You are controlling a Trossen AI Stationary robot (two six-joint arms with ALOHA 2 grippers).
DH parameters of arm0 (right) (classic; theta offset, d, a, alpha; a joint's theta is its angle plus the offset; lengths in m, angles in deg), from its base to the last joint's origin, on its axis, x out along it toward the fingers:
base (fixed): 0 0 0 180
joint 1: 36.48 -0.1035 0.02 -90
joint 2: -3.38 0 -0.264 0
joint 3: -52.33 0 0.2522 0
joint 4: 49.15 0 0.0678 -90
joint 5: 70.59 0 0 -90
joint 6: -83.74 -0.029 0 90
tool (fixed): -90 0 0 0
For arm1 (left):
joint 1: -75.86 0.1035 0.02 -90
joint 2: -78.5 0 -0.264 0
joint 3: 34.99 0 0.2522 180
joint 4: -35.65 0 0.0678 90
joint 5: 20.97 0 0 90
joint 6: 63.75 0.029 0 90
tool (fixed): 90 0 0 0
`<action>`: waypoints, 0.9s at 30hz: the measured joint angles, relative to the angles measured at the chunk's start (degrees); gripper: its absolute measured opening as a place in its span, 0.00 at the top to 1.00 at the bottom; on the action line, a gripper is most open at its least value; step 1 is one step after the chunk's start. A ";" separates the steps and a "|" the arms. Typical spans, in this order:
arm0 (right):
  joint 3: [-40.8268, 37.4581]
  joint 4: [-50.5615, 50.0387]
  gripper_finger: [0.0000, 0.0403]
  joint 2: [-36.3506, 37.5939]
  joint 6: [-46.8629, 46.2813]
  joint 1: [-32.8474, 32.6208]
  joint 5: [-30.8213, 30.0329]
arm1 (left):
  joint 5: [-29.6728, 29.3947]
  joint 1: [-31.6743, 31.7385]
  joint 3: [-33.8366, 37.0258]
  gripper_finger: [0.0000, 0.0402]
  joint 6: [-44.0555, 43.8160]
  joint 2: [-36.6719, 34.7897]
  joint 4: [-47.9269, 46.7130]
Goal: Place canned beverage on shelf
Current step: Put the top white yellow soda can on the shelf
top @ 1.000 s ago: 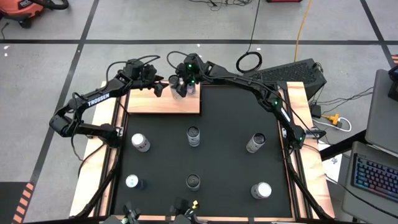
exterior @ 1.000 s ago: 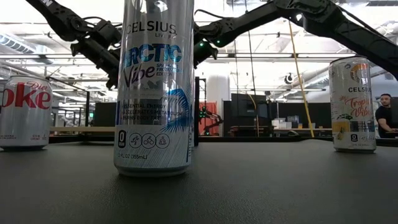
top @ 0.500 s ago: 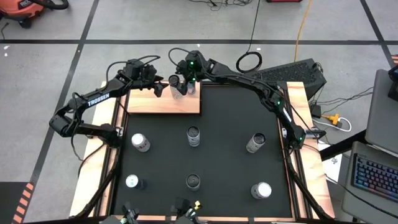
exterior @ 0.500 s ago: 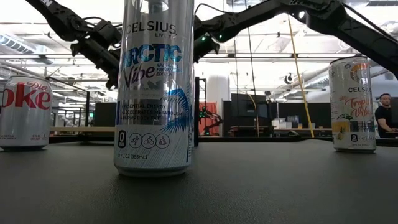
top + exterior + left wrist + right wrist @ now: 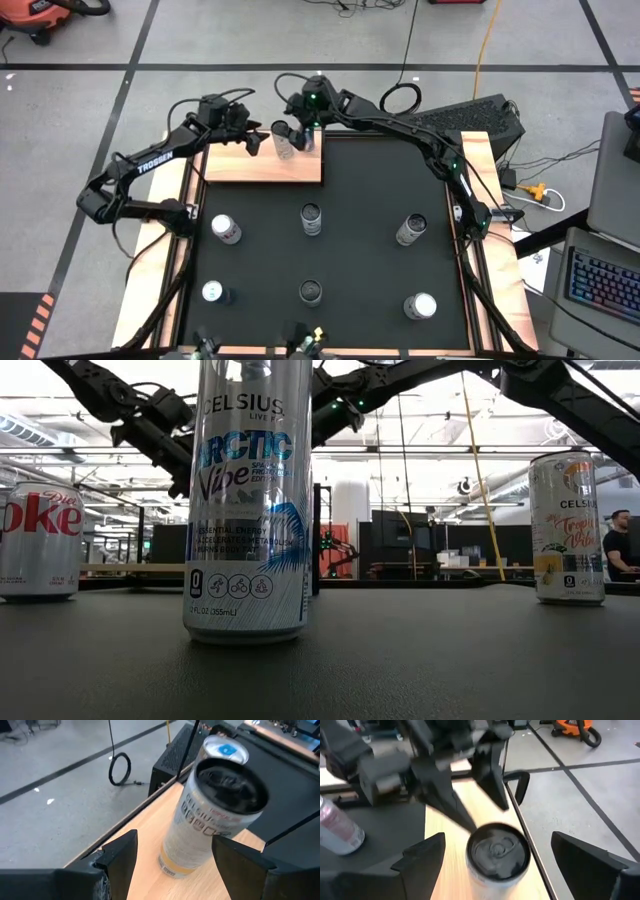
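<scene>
On the light-wood shelf (image 5: 265,165) stands a silver can (image 5: 284,143), right tool (image 5: 495,851) open above it.

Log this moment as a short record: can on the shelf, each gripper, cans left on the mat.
can on shelf: a can stands upright on the shelf, near its far right corner
right gripper: right gripper open, above that can, not touching it
left gripper: left gripper beside the same can, fingers apart, no contact visible
cans on mat: six upright on the black mat, among them a Celsius Arctic Vibe can and a Diet Coke can
</scene>
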 joint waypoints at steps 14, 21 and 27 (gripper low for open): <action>0.02 -7.55 0.20 0.00 4.80 -0.62 -2.23 | 0.28 0.06 -2.62 0.35 0.30 -9.09 -6.43; 0.02 -7.47 0.33 0.00 5.24 -0.80 -4.57 | 0.42 0.04 -2.62 0.35 0.35 -10.01 -6.43; 0.02 -7.01 0.44 0.00 2.47 -0.92 -4.68 | 0.42 0.04 -2.62 0.35 0.35 -10.01 -6.51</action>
